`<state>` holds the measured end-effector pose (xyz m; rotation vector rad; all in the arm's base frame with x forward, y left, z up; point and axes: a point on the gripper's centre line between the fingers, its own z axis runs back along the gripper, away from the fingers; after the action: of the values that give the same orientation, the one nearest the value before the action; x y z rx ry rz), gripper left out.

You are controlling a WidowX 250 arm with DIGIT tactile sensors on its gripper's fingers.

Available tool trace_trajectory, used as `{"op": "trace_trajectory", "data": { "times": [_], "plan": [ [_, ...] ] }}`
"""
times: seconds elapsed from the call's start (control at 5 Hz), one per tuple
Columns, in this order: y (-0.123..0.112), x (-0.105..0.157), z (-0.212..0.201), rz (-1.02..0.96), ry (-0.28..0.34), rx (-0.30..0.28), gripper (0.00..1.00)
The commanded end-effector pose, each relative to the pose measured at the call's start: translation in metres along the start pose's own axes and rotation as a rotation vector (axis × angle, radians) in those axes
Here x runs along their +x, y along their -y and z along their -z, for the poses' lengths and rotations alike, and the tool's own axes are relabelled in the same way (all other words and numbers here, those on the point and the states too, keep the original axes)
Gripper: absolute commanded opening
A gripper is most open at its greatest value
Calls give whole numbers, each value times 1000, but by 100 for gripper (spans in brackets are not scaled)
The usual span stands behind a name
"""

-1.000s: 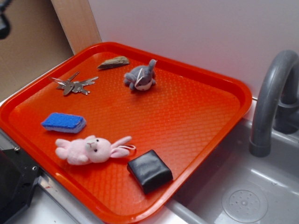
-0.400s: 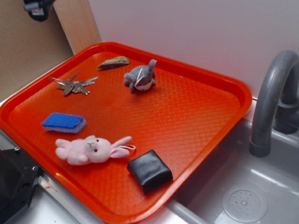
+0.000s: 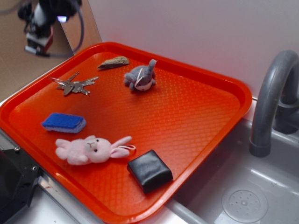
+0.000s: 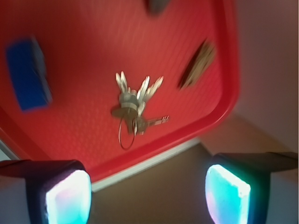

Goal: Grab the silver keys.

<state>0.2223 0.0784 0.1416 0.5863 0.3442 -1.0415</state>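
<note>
The exterior view takes in the whole red tray (image 3: 196, 121): the keys (image 3: 74, 84) lie near its far left rim, a brown chip (image 3: 113, 62) and a grey plush (image 3: 140, 77) just beyond them, a blue sponge (image 3: 64, 122), a pink bunny (image 3: 92, 149) and a black block (image 3: 149, 171) toward the front, with a grey faucet (image 3: 273, 100) at the right. The arm is only a blur in the top left corner there. The wrist view shows what that one cannot: the tool (image 4: 147, 196) spread wide, both pads (image 4: 69, 198) empty, hanging above and outside the tray rim, keys (image 4: 134, 108) fanned with bare tray around them, the sponge (image 4: 28, 74) well apart and the chip (image 4: 197, 65) near.
</note>
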Motion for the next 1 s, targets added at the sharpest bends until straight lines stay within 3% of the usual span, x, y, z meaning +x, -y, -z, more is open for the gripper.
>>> {"op": "trace_trajectory", "data": {
  "times": [0.0,0.2,0.8],
  "plan": [
    [4,5,36,-29,-14,34,100],
    [6,6,56,-101,-5,31,100],
    [16,6,95,-63,-132,21,100]
  ]
}}
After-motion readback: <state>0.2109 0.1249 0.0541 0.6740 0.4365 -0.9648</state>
